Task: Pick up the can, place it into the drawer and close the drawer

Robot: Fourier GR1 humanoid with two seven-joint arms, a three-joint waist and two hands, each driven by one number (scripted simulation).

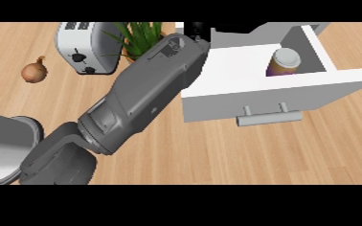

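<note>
The white drawer (pixel 233 72) stands pulled out at the right, its grey bar handle (pixel 268 118) facing the front. The can (pixel 285 61), purple with a pale lid, stands upright inside the drawer at its right end. A long grey forearm (pixel 145 93) crosses from the lower left up to the top middle. Its black left hand (pixel 196 29) shows only as a dark patch by the drawer's back left corner, away from the can. The hand is mostly hidden. No right hand shows.
A silver toaster (pixel 84 45) stands at the back left beside a green plant (pixel 141 36). A brown onion (pixel 34 71) lies on the wooden counter (pixel 233 158) at the far left. A grey rounded shape (pixel 14 148) sits at the left edge.
</note>
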